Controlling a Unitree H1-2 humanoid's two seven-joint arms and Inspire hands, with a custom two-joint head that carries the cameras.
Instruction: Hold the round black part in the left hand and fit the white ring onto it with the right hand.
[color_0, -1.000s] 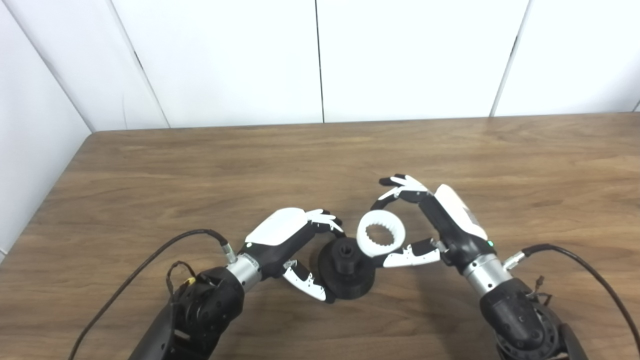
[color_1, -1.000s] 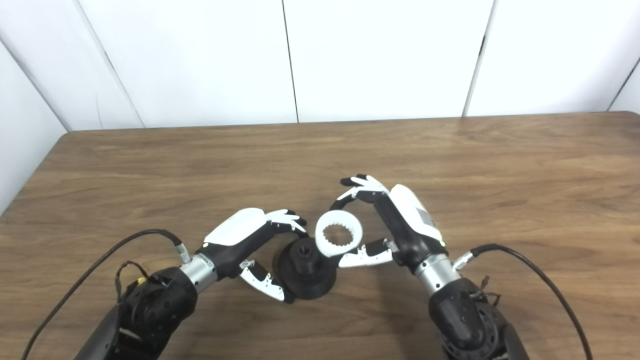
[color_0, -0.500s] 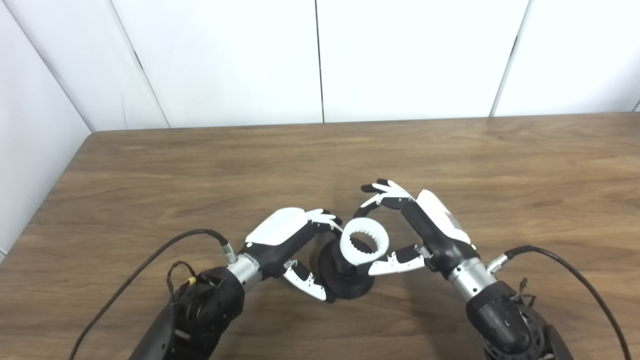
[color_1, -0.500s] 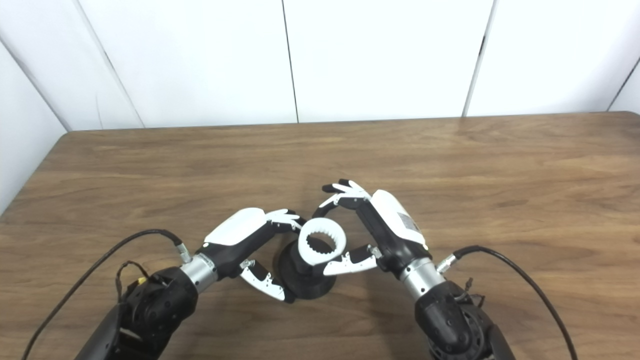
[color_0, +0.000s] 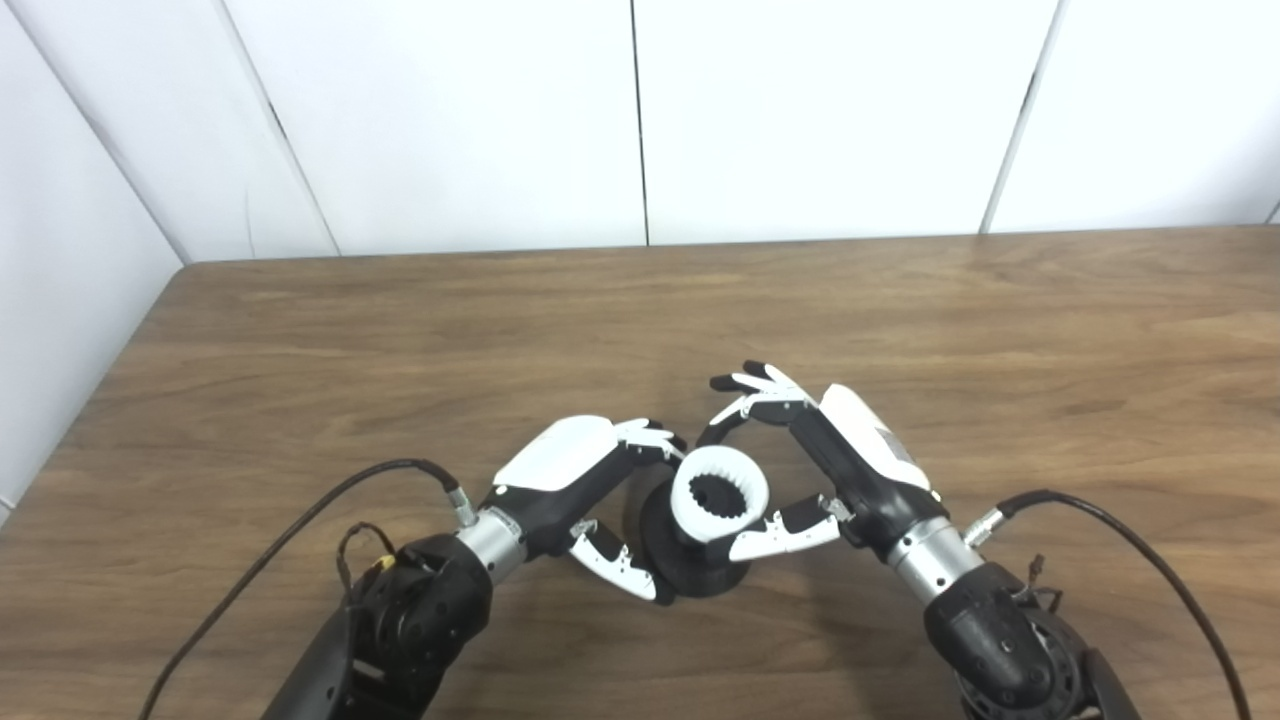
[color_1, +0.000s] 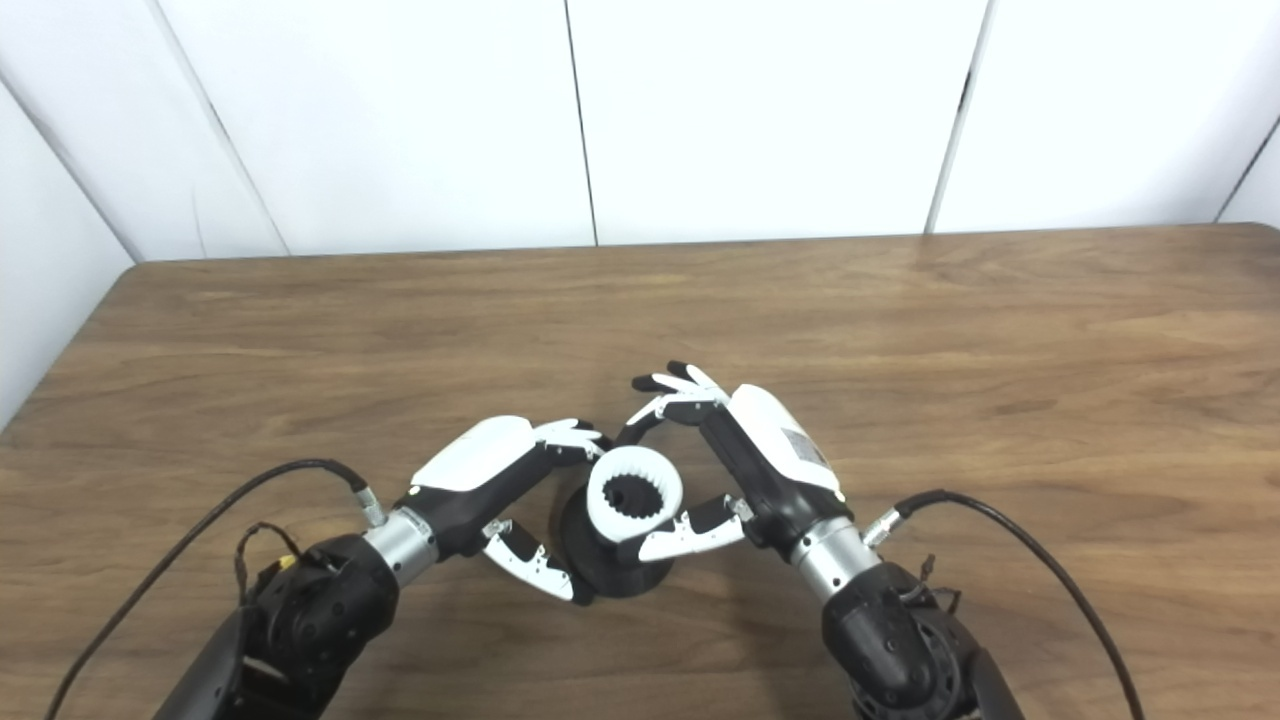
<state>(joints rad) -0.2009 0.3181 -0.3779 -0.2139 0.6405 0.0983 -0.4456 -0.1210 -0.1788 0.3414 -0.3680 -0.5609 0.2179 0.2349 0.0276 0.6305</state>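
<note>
The round black part (color_0: 692, 568) stands on the table near the front middle, a wide disc with a raised hub. My left hand (color_0: 585, 480) is cupped round it, fingers curled over its far left side and the thumb against its near left rim. The white ring (color_0: 719, 494), toothed on the inside, now lies directly over the black hub, which shows dark through its hole. My right hand (color_0: 825, 460) is cupped round the ring, thumb under its near right edge and fingers arched over its far side. I cannot tell whether the ring is seated or only hovering.
The brown wooden table (color_0: 900, 320) stretches back to white wall panels, with its left edge (color_0: 110, 370) well to the left of the left arm. Black cables trail from both wrists, the left cable (color_0: 300, 520) and the right cable (color_0: 1120, 530).
My right hand has carried the white ring leftward and down, from beside the black part to over its hub. The left hand and the black part have stayed put.
</note>
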